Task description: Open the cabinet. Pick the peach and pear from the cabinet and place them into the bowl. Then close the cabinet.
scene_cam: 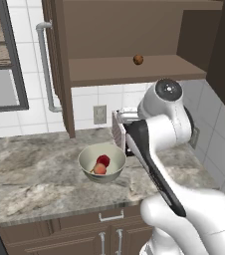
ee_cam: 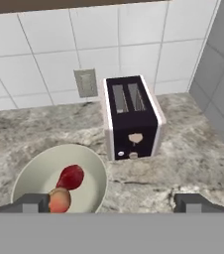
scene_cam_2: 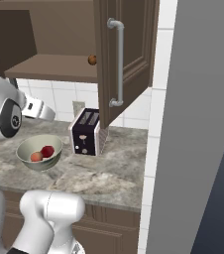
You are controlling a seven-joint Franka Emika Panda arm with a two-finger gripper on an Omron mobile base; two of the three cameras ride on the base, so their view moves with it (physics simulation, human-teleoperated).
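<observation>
Peach [ee_cam: 59,200] and pear [ee_cam: 72,176] lie touching inside the bowl [ee_cam: 34,171], beside the toaster [ee_cam: 132,116]. Gripper [ee_cam: 113,203] fingers are spread wide, holding nothing. Cabinet [scene_cam_2: 126,54] doors stand open.

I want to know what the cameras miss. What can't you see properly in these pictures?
- Toaster: the arm covers most of it in the left base view.
- Cabinet: its top is cut off by the right base view's upper edge.
- Small brown fruit on the shelf: too small to identify.
- Gripper: just the fingertips show in the hand view.
</observation>
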